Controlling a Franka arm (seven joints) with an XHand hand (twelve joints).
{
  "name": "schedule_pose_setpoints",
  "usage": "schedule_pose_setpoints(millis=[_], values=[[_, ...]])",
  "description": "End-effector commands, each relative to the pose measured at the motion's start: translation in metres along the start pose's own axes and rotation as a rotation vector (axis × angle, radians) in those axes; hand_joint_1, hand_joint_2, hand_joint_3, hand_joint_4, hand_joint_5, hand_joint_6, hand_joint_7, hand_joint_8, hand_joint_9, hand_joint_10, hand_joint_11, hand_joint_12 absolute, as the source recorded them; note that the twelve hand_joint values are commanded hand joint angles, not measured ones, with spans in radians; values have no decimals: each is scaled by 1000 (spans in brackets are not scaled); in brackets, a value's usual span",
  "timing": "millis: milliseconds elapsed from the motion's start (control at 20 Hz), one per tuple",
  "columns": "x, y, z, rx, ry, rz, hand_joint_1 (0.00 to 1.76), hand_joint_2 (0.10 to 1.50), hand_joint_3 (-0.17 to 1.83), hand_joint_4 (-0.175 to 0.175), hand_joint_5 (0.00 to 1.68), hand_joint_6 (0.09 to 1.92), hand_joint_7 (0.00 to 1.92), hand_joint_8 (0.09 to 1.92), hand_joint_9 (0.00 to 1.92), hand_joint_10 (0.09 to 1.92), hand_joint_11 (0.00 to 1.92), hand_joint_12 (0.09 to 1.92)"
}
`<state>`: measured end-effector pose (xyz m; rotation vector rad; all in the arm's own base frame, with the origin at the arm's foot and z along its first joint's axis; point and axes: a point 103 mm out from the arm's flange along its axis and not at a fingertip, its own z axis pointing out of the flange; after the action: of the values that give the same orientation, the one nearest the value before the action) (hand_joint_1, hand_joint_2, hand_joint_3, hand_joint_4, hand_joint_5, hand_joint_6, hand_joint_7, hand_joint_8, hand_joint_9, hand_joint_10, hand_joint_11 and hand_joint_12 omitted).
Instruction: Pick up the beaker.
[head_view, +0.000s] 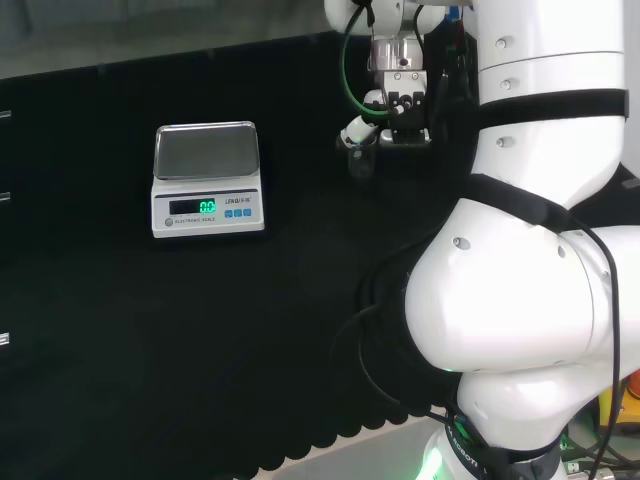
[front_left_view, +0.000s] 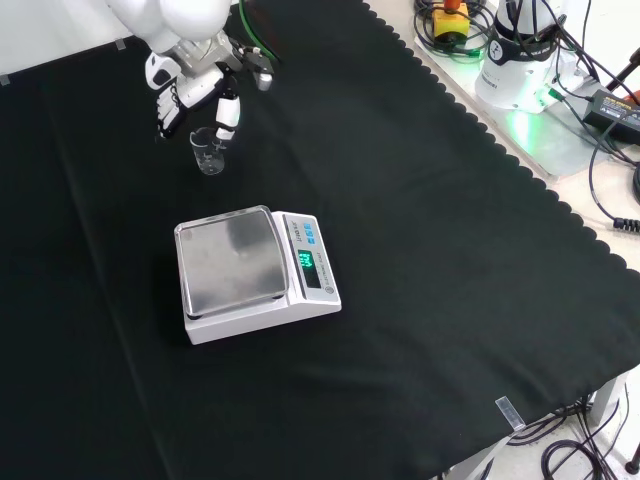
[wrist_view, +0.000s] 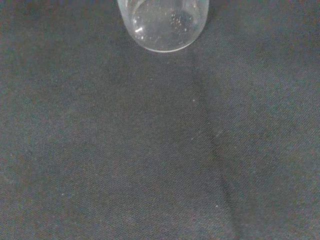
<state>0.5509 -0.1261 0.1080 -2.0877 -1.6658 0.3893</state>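
1. Up in the head view, the hand (head_view: 398, 100) hangs directly over the clear beaker (head_view: 360, 160), right of the scale (head_view: 207, 180).
2. Front view: fingers (front_left_view: 228, 112) reach the beaker's (front_left_view: 209, 152) rim; whether they grip it, I cannot tell.
3. Wrist view: the beaker's base (wrist_view: 164, 25) sits on the desk (wrist_view: 150, 150).

The white arm (head_view: 520, 260) is bending over the desk (front_left_view: 420, 260), its big links standing at the right of the head view and its wrist reaching down toward the desk's far part in the front view, near the top left corner there. The hand (front_left_view: 195, 95) is hanging below the wrist with its palm facing down and its black and white fingers (front_left_view: 228, 112) pointing downward, fairly straight and spread a little apart. In the head view the hand (head_view: 392, 105) is sitting just left of the upper link.
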Motion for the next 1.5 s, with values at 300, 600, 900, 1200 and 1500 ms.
schedule_pose_setpoints(millis=[300,600,900,1200,1500], values=[[9,4,6,23,-18,3,705,843,420,-116,388,87,286,870,424,895,403,1402],[10,1,2,18,-31,16,884,856,533,-150,486,87,474,868,715,800,809,1214],[12,-3,-3,16,-24,20,983,843,607,-175,616,120,609,878,901,720,1025,1068],[12,-9,-7,17,-15,14,1001,834,653,-175,546,459,693,887,995,671,1088,1018],[19,-13,-10,14,-21,18,1004,830,664,-175,532,568,755,900,1030,674,1096,1018]])
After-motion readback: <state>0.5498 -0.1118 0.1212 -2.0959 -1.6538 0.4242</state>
